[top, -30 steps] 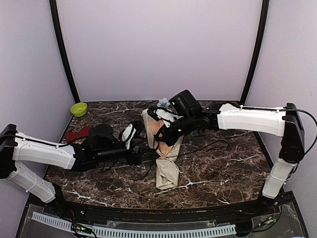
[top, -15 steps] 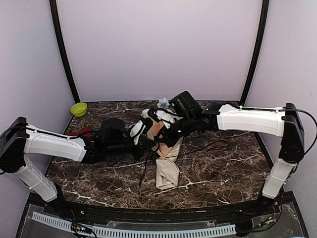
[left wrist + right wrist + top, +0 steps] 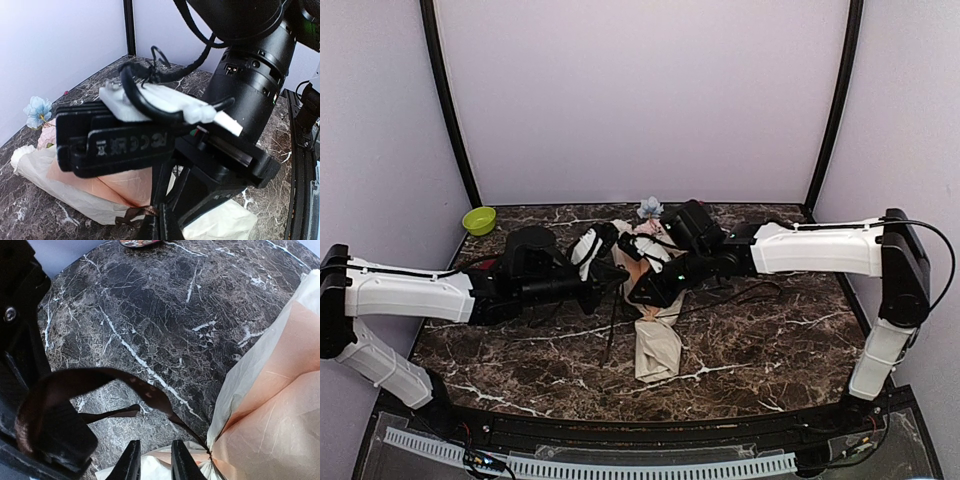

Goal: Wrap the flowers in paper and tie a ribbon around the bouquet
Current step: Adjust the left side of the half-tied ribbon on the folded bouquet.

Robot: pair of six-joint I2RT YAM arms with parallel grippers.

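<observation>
Well, the bouquet lies flat in the middle of the table, reaching close to the far edge. Its flowers are at the far end and its thin tip is at the near end. Both pincers meet over its middle and hide that part from above. The left pincer is clenched on the ribbon. The ribbon makes a brown loop and runs to the pinched spot in the paper. The right pincer has its fingers a little apart, with nothing between them, just above the paper. A long ribbon tail lies on the table to the right of the bouquet, and bare table lies in front of the bouquet. A green bowl sits alone in the far left corner. From the left wrist, the right arm's black wrist fills most of the view, and the left pincer's own fingers are hard to make out.
</observation>
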